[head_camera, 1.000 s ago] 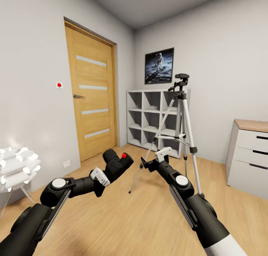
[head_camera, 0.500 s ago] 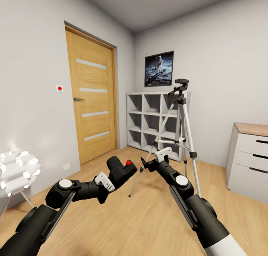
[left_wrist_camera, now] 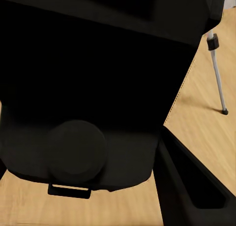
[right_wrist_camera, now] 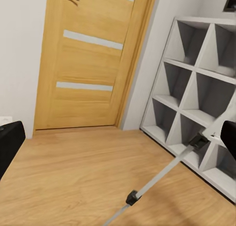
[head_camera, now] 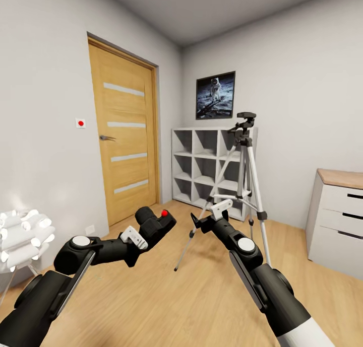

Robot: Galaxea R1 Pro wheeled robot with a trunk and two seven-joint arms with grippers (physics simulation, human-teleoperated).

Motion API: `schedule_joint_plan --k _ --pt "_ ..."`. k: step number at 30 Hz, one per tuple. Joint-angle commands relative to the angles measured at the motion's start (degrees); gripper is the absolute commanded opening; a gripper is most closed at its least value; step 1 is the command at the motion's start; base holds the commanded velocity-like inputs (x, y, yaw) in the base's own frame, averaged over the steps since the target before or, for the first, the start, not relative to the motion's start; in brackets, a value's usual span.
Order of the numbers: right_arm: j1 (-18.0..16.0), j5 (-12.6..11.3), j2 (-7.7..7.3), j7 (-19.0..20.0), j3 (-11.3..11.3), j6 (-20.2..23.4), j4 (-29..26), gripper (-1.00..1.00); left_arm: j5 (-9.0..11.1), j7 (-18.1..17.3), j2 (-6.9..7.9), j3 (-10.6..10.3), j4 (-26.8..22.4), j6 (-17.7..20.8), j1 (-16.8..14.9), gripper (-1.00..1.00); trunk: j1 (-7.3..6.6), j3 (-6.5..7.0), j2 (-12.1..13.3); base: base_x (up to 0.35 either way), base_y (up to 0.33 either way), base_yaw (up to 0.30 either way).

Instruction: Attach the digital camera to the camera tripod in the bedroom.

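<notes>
In the head view we see our left gripper [head_camera: 151, 229] closed around the digital camera [head_camera: 154, 224], which we hold out in front of us at about waist height, above the wood floor [head_camera: 201, 296]. The camera sits at the very end of the left arm, tilted, with its short lens barrel pointing up and away to the left and the bright red dot on its top facing us. It is a chunky black body; in the left wrist view the digital camera [left_wrist_camera: 98, 88] is pressed so close to the lens that we make out only a dark mass with a round knob and a small strap lug, and one dark finger [left_wrist_camera: 189, 181] beside it.

Our right gripper [head_camera: 202, 220] reaches forward near the middle of the room, just to the right of the camera and apart from it. In the right wrist view its two dark fingertips [right_wrist_camera: 10, 145] sit at opposite edges of the picture with floor between them, so its jaws stand wide apart and hold nothing.

The camera tripod [head_camera: 245, 176] stands upright on the floor beyond the right gripper, in front of the white cube shelving [head_camera: 201, 160]. Its legs are silver-grey with black clamps and feet, and the black pan head on top carries a side handle. The camera is well apart from the tripod head, lower and to its left. One tripod leg [right_wrist_camera: 162, 174] crosses the right wrist view, slanting over the floor before the oak door [right_wrist_camera: 93, 58].
</notes>
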Motion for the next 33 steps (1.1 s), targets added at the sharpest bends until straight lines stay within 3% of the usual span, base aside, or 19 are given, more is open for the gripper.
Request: schedule_joint_plan --k 1,3,7,10,12,13,14,20,28,33 --pt "0.0 0.0 -0.04 0.1 0.0 0.3 -0.1 1.0 -0.5 -0.6 0.03 0.3 -0.1 0.2 -0.1 -1.0 -0.24 0.11 0.4 0.0 0.0 0.0" --pt "0.0 0.0 -0.04 0.1 0.0 0.4 -0.1 1.0 -0.4 -0.6 0.08 2.4 0.0 1.3 -1.6 -1.0 -0.68 0.47 1.2 0.0 0.0 0.0" --pt "0.0 0.0 -0.04 0.1 0.0 0.4 -0.1 1.0 -0.4 -0.7 0.08 3.0 0.2 5.3 -3.2 -1.0 -1.55 1.19 2.8 0.0 0.0 0.0" --pt "0.0 0.0 -0.04 0.1 0.0 0.4 -0.1 1.0 -0.4 -0.8 0.09 3.2 0.5 11.1 -8.1 -1.0 -2.21 1.73 4.0 0.0 0.0 0.0" --pt "0.0 0.0 -0.04 0.1 0.0 0.5 -0.1 1.0 -0.4 -0.8 0.09 3.2 0.6 12.1 -10.2 -1.0 -2.65 2.09 4.8 0.0 0.0 0.0" --pt "0.0 0.0 -0.04 0.1 -0.1 0.5 -0.1 1.0 -0.4 -0.9 0.13 3.2 0.7 12.1 -14.4 -1.0 -2.87 2.26 5.2 0.0 0.0 0.0" --pt "0.0 0.0 -0.04 0.1 -0.1 0.5 -0.1 1.0 -0.4 -0.9 0.15 3.2 0.8 12.1 -16.5 -1.0 -3.09 2.44 5.6 0.0 0.0 0.0" --pt "0.0 0.0 -0.04 0.0 -0.5 0.4 0.0 1.0 -0.4 -1.1 1.1 3.2 4.2 12.1 -25.1 -1.0 -4.41 3.52 8.0 0.0 0.0 0.0" --pt "0.0 0.0 -0.04 -0.1 -1.8 0.5 0.0 1.0 -0.4 -1.7 1.4 3.0 16.1 12.1 -34.7 -1.0 -6.17 4.96 11.2 0.0 0.0 0.0" --pt "0.0 0.0 -0.04 -0.1 -1.9 0.5 0.0 1.0 -0.4 -3.5 1.35 2.5 18.9 12.1 -38.6 -1.0 -7.27 5.86 13.2 0.0 0.0 0.0"
